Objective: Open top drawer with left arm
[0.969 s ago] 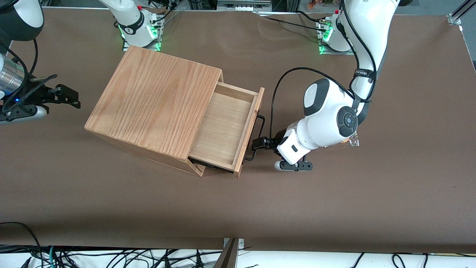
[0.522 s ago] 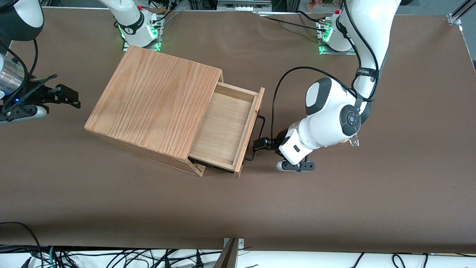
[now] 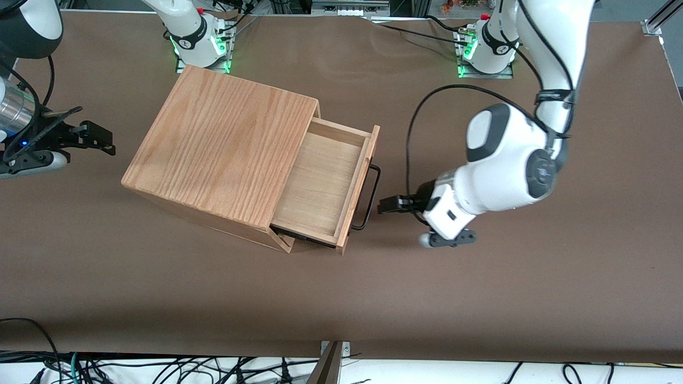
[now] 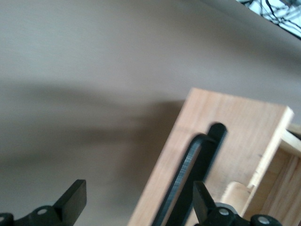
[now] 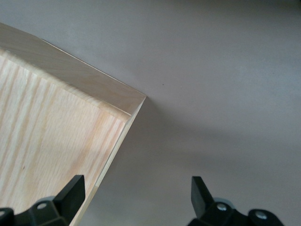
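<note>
The top drawer (image 3: 323, 184) stands pulled well out of the oak box (image 3: 224, 144), its pale inside bare. Its black bar handle (image 3: 369, 198) runs along the plain wood front (image 4: 221, 141). My left arm (image 3: 507, 154) reaches down in front of the drawer. Its gripper (image 3: 385, 206) hangs a short way off the handle, toward the working arm's end, touching nothing. In the left wrist view the gripper (image 4: 139, 197) is open, with the handle (image 4: 188, 179) and the drawer front seen past the two black fingertips (image 4: 75, 197).
The brown table cover (image 3: 480, 298) spreads all round the box. The arm bases with green lights (image 3: 483, 53) stand farthest from the front camera. Loose cables (image 3: 160, 368) lie along the table's nearest edge.
The left gripper has let go of the handle and drawn back from it toward the working arm's end. The arm's elbow swung the same way. The drawer stays where it was.
</note>
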Robot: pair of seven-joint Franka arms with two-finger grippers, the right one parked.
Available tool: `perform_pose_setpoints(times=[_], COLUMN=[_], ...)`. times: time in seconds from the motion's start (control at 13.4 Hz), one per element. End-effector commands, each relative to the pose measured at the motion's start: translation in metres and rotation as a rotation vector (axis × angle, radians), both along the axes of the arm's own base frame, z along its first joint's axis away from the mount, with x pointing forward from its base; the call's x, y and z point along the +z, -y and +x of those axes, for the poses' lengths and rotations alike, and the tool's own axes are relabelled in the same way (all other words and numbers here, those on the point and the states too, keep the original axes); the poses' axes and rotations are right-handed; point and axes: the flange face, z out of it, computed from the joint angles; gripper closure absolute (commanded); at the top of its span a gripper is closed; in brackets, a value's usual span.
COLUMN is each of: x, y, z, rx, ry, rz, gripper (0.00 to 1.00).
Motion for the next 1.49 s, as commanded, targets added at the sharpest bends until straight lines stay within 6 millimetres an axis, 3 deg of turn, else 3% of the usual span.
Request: perform_pose_setpoints(times=[0.0,0.07,0.3,0.45,0.75,0.97,1.12,1.42], x=[0.033,0.047,0.061,0.069,0.085,0.09,0.126,0.165], y=[-0.058,-0.084,-0.146,-0.178,-0.198,-0.211,-0.224,-0.255], z=[0.006,0.006,0.003,-0.003,-0.015,-0.017,-0.033,-0.067], rx=[0.026,0.023,-0.128,-0.269,-0.35,-0.378,-0.391,-0.379], ry=[-0.011,0.002,0.032,0.067,0.048,0.05,0.088,0.133], rz=[0.04,0.06,0.068,0.178,0.388,0.408,0.433,0.502], gripper=[0.0,0.0,0.0,0.0,0.0,0.0,0.0,0.0])
